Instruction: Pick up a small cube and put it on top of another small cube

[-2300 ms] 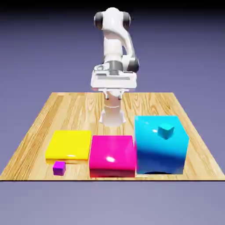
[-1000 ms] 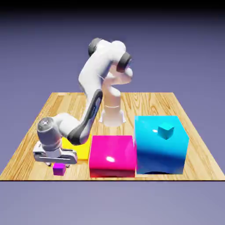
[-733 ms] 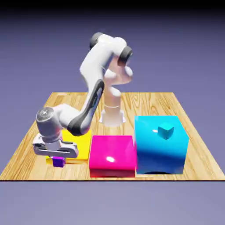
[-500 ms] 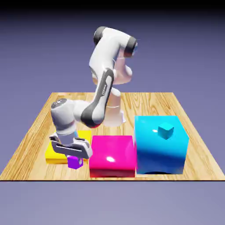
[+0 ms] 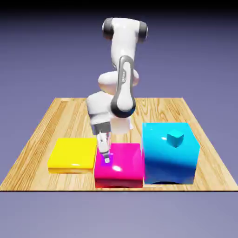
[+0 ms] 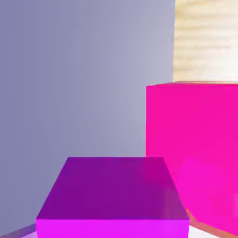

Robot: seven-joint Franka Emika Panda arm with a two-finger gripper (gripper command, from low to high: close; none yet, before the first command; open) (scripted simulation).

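Over wooden counter (image 5: 42, 130), pincer (image 5: 106, 158) clamped on tiny purple cube (image 6: 114, 197) above magenta block (image 5: 122, 163); tiny teal cube (image 5: 175, 139) well off toward exterior view's right, higher, atop cyan block (image 5: 169, 160).

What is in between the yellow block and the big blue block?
The magenta block sits between the yellow block and the big cyan block, as the exterior view shows. Over it hangs the gripper, shut on the tiny purple cube.
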